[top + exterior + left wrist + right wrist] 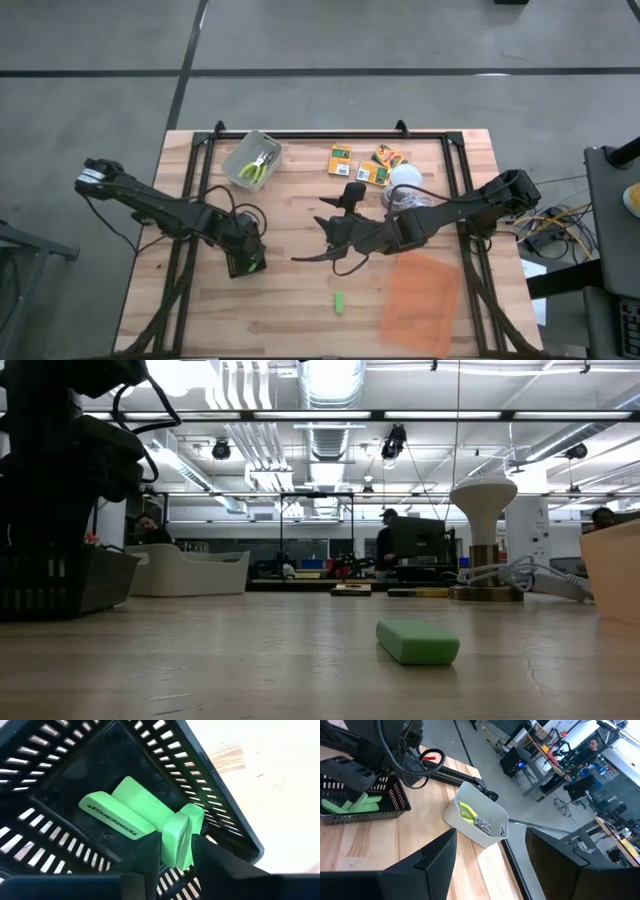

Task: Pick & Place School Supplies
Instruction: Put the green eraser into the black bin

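Observation:
My left gripper (245,262) is down in the black slatted tray (55,760) near the table's left middle, shut on a bright-green stick (178,839). Two more green sticks (127,810) lie flat on the tray floor. Another green stick (340,301) lies alone on the wood nearer the front edge, also visible in the low view (417,642). My right gripper (335,240) hovers open at mid-table. One yellow-green-handled tool rests inside a pale bin (252,160). Three orange-yellow boxes (341,160) lie near the far edge. My left gripper pinches the green stick (176,851) between its two fingers (150,857) on the stick's broad faces, coming from above into the tray. The stick stands on edge between them. I cannot tell whether its far end (192,815) touches the sticks on the tray floor.
A big translucent orange sheet (420,290) lies on the right front of the table. A white lamp-like object (405,180) and cables sit by the boxes. The wood between the tray and the lone stick is bare. People sit at desks in the room beyond.

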`<state>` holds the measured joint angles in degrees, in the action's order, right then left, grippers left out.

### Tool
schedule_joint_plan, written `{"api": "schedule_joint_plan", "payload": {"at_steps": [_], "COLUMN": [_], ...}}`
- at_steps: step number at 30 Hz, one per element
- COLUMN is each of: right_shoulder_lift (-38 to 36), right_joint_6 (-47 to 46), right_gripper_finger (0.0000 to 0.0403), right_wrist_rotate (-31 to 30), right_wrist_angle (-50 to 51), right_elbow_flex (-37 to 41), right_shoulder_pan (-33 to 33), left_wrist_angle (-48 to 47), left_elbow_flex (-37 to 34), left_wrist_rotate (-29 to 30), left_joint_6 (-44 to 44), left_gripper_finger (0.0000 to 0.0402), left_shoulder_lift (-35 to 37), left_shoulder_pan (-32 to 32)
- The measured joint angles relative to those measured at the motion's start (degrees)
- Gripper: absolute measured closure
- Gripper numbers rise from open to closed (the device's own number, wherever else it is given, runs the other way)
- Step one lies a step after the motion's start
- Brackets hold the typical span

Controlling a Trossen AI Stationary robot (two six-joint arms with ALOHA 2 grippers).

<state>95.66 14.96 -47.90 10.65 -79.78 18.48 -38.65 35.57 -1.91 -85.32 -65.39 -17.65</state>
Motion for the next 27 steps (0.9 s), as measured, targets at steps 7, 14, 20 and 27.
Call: {"api": "schedule_joint_plan", "payload": {"at_steps": [7,14,20,27], "right_shoulder_lift": [0.0,0.0,0.0,0.0], "right_joint_6": [-0.51,-1.9,-1.92,-1.92], "right_gripper_finger": [0.017,0.017,0.017,0.017], "right_wrist_rotate": [0.03,0.15,0.15,0.14], "right_wrist_angle": [0.03,0.03,0.05,0.05], "right_elbow_flex": [0.08,0.08,0.08,0.08], "right_shoulder_pan": [-0.02,-0.02,-0.02,-0.02], "left_wrist_angle": [-0.6,-1.07,-1.15,-1.06], "left_elbow_flex": [-0.04,-0.09,0.0,0.9], "left_wrist_rotate": [0.0,0.0,0.0,1.34], "left_joint_6": [0.03,0.03,-0.04,3.24], "left_gripper_finger": [0.0253,0.0222,0.0209,0.0209], "left_shoulder_lift": [0.02,0.04,0.04,0.07], "left_shoulder_pan": [0.0,0.02,0.07,0.63]}}
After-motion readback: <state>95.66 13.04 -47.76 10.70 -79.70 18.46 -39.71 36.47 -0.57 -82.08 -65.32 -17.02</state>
